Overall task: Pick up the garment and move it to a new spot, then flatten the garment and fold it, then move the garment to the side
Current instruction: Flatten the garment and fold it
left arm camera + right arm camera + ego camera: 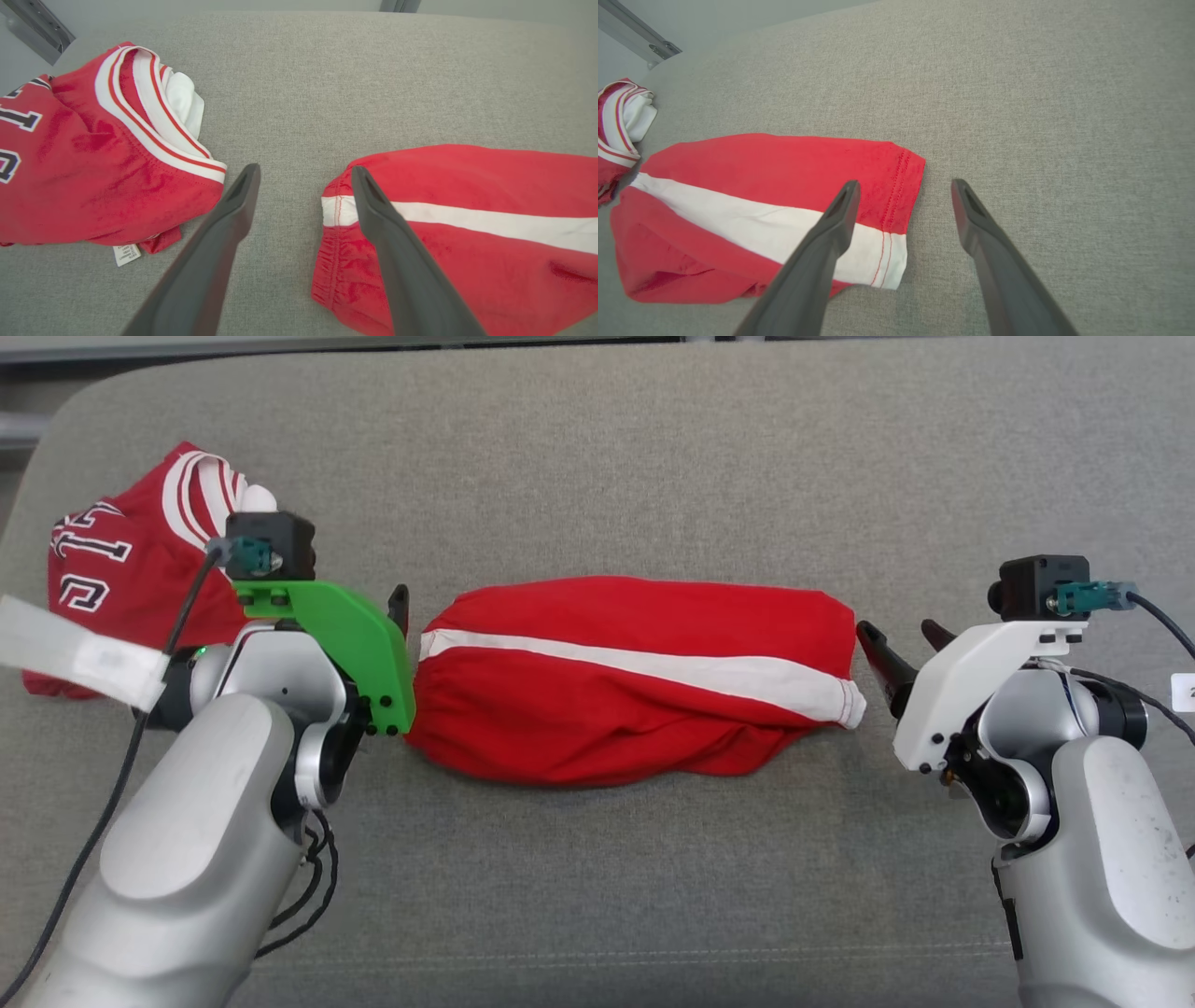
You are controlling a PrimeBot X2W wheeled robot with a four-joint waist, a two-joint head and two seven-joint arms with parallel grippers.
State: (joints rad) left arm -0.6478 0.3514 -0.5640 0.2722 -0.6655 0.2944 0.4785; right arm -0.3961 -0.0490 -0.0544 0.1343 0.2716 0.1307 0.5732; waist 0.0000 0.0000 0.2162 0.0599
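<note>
Red shorts (635, 681) lie stretched left-to-right between the arms, left hand (304, 168) by the waistband end, right hand (905, 183) by the hem, both wide open, empty.

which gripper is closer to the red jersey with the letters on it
Left. The left gripper hangs open right beside the jersey, between it and the red shorts; the right gripper is open past the shorts' far end.
</note>
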